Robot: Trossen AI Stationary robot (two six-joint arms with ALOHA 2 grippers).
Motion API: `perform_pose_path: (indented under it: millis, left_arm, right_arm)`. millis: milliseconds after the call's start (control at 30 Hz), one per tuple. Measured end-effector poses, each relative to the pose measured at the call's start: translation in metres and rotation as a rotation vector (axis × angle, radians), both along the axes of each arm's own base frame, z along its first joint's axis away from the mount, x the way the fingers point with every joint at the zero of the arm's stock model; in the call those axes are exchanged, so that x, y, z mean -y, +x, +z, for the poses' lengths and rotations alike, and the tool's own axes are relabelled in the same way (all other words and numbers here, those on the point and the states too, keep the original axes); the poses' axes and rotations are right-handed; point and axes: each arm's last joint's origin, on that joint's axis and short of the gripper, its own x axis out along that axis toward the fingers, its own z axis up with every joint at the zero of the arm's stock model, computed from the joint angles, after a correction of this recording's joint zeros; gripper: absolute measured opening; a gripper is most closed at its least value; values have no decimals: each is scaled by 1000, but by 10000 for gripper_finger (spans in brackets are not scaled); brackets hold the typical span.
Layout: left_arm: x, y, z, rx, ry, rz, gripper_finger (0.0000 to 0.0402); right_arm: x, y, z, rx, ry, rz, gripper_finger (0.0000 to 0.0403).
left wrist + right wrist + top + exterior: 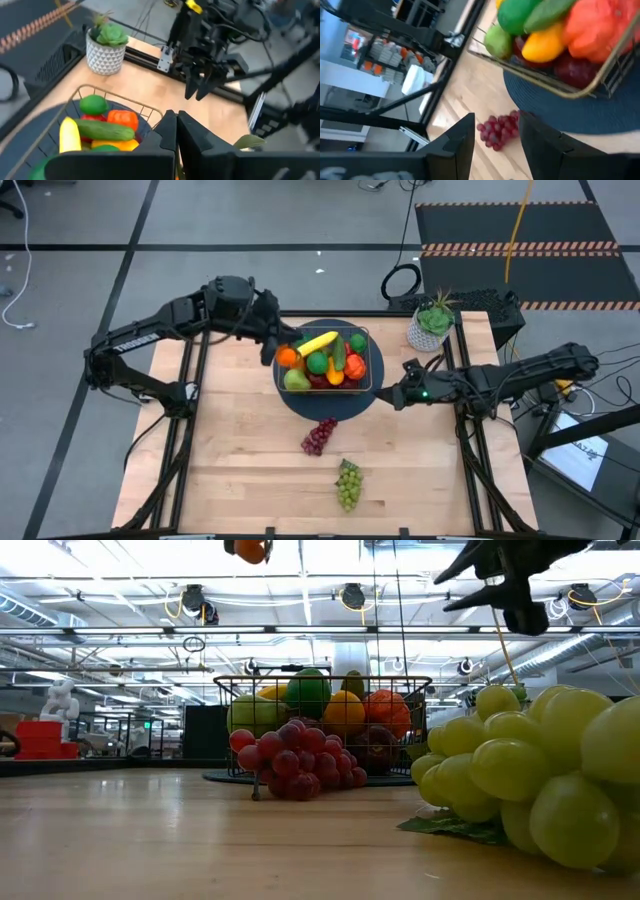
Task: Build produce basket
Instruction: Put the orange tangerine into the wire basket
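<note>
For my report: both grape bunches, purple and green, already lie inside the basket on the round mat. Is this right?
No. The purple grapes and green grapes lie on the table, outside the basket. The high view shows it; the basket does sit on the round mat.

Wire basket [372, 358], brass rim, on round dark mat, piled w/ banana [318, 342], orange, limes, red fruit. Purple grapes [319, 436] & green grapes [348, 484] lie on table, outside basket.

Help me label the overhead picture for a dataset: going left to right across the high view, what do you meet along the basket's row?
Left claw at the basket's left edge → basket full of produce → right claw → potted plant.
</note>
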Motion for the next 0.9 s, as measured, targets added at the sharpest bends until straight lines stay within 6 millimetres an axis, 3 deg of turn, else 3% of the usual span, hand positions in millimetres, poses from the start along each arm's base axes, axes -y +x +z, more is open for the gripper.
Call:
perform_pose_path:
  millis: [233,433,900]
  left_arm:
    - [16,3,0,3,265,-176,3]
    - [24,5,0,11,370,-250,9]
    - [20,5,-1,-26,222,-26,4]
  right_arm:
    - [-11,8,-11,-42,93,-11,143]
    - [-25,12,-17,-63,206,8,143]
    - [-34,10,-20,-98,147,104,143]
